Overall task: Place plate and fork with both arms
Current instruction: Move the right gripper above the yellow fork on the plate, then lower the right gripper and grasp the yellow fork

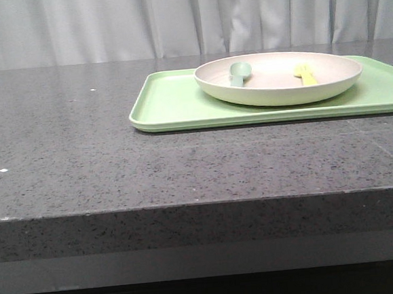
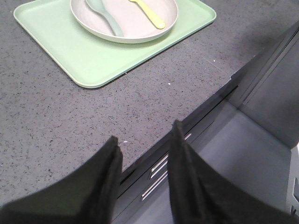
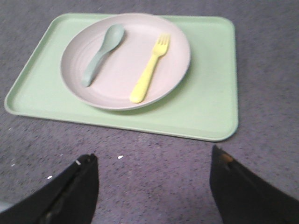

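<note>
The cream-white plate (image 1: 279,79) sits on a light-green tray (image 1: 173,104) at the table's back right. The pale-yellow fork (image 1: 306,74) lies inside the plate on its right side; a grey-green spoon (image 1: 239,72) lies on its left. They also show in the right wrist view: plate (image 3: 125,60), fork (image 3: 150,70), and in the left wrist view: plate (image 2: 124,19), fork (image 2: 148,12). My left gripper (image 2: 144,135) is open and empty over the table's front edge. My right gripper (image 3: 153,156) is wide open and empty, short of the tray. Neither arm shows in the front view.
The dark speckled stone table (image 1: 80,142) stretches left of the tray. Its front edge (image 2: 201,105) drops to a cabinet with drawer handles (image 2: 156,175) below the left gripper. A grey curtain (image 1: 173,19) hangs behind.
</note>
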Controlling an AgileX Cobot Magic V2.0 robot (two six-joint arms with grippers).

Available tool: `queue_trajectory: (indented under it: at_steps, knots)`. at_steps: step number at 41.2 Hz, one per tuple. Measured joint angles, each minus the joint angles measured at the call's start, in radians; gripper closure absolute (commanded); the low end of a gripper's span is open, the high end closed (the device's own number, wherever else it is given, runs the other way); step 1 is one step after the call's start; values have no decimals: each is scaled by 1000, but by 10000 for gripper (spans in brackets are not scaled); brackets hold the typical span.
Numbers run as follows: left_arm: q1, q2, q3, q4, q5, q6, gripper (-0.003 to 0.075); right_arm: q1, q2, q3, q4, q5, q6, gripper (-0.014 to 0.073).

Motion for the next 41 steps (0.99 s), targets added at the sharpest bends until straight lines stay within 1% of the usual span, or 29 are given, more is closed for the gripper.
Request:
queue_trajectory:
  at_steps: [6, 15, 19, 23, 26, 30, 35, 41]
  knots:
    - [0, 0, 0, 0, 0, 0, 479, 63, 135, -98, 64, 71, -69, 64]
    - [0, 0, 0, 1, 0, 0, 479, 173, 360, -265, 69, 145, -64, 69]
    - [0, 0, 0, 1, 0, 0, 479, 217, 470, -348, 16, 171, 0, 89]
    - [0, 0, 0, 1, 0, 2, 479, 250, 569, -426, -86, 199, 101, 98]
    - [0, 0, 0, 1, 0, 2, 479, 263, 642, -488, -166, 226, 179, 98]
    - [0, 0, 0, 2, 0, 2, 479, 267, 725, -562, -238, 265, 265, 98]
    - [0, 0, 0, 2, 0, 2, 479, 267, 829, -657, -279, 317, 330, 98]
    - [0, 0, 0, 2, 0, 2, 479, 265, 946, -773, -286, 351, 360, 98]
